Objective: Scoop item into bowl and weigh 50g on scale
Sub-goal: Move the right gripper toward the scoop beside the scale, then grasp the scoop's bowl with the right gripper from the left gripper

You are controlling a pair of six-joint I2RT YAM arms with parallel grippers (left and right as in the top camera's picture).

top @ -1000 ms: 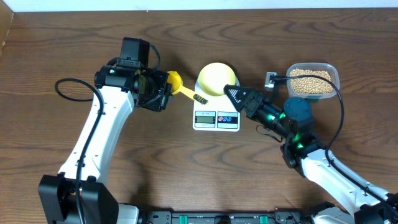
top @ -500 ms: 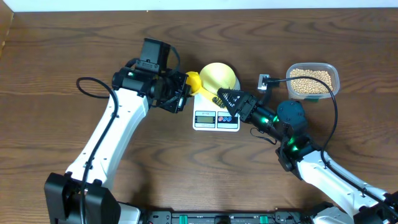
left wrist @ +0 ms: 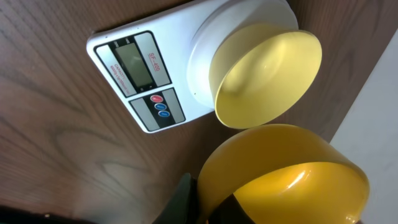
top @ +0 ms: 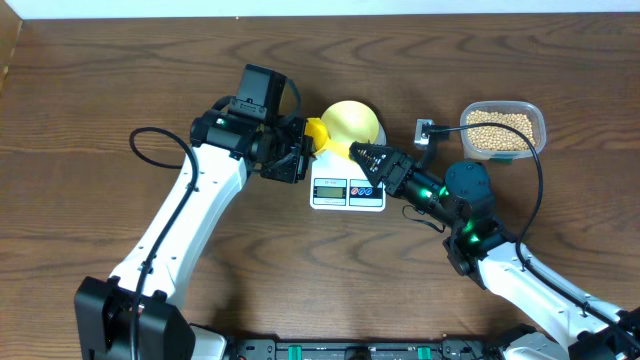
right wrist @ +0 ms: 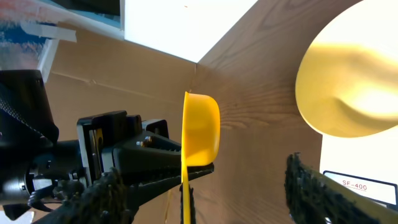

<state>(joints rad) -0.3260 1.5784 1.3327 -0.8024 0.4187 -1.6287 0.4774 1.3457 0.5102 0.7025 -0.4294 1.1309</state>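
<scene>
The pale yellow bowl (top: 356,121) (left wrist: 267,68) (right wrist: 348,87) stands on the round platform of the white scale (top: 347,190) (left wrist: 143,81). My left gripper (top: 299,146) (left wrist: 211,208) is shut on a bright yellow scoop (top: 315,131) (left wrist: 286,180) (right wrist: 200,130), held at the bowl's left rim. The scoop's cup looks empty. Its handle runs right, into the gap of my right gripper (top: 362,155) (right wrist: 205,171), which is open with both fingers clear of the handle. The item, tan beans (top: 500,130), fills a clear tub at the right.
The clear plastic tub (top: 540,125) sits at the back right. A small grey block (top: 428,130) with a black cable, my right wrist camera, is between it and the bowl. Both arms crowd the space over the scale.
My left arm has carried the scoop right, up to the bowl's rim. My right gripper has stayed over the scale, and its jaws have narrowed around the scoop's handle.
</scene>
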